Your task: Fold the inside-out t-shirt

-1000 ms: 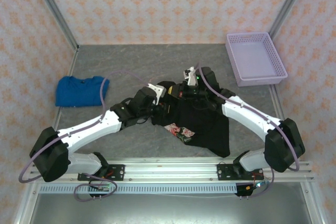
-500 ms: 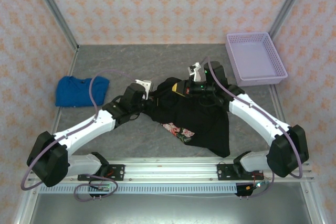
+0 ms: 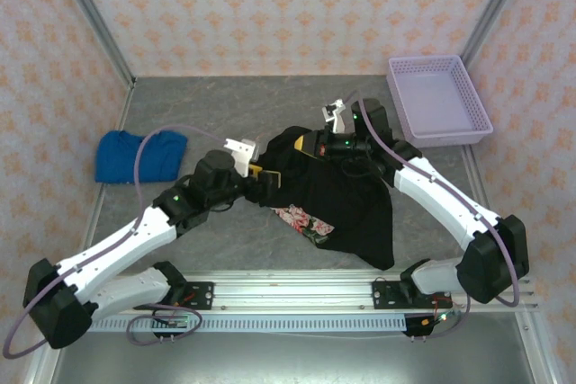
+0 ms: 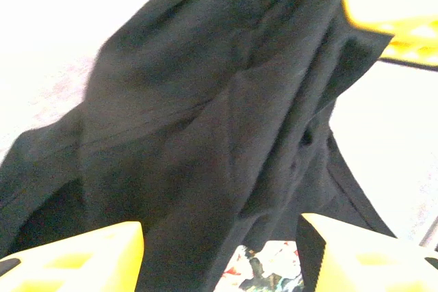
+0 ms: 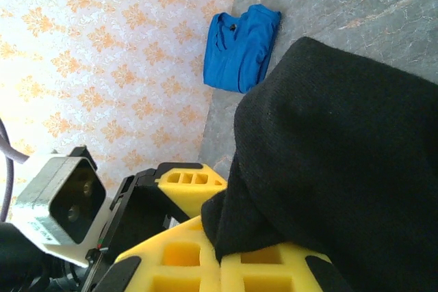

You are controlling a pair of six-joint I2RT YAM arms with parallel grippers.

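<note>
The inside-out t-shirt (image 3: 346,204) is black, bunched in the middle of the table, with a patch of flowered print (image 3: 306,224) showing at its near left edge. My right gripper (image 3: 312,145) is shut on the shirt's far edge and holds it raised; in the right wrist view its yellow pads (image 5: 274,268) pinch a black fold (image 5: 328,148). My left gripper (image 3: 264,181) stands open at the shirt's left side. In the left wrist view its fingers (image 4: 75,258) are wide apart with black cloth (image 4: 205,121) hanging just beyond them.
A folded bright blue garment (image 3: 139,155) lies at the left wall, also in the right wrist view (image 5: 239,46). A lilac basket (image 3: 438,101) stands at the back right corner. Bare grey table lies behind the shirt and in front of the left arm.
My left gripper's jaws have opened and let go of the black cloth, and the left arm has shifted. My right gripper stays shut on the shirt, a little further right.
</note>
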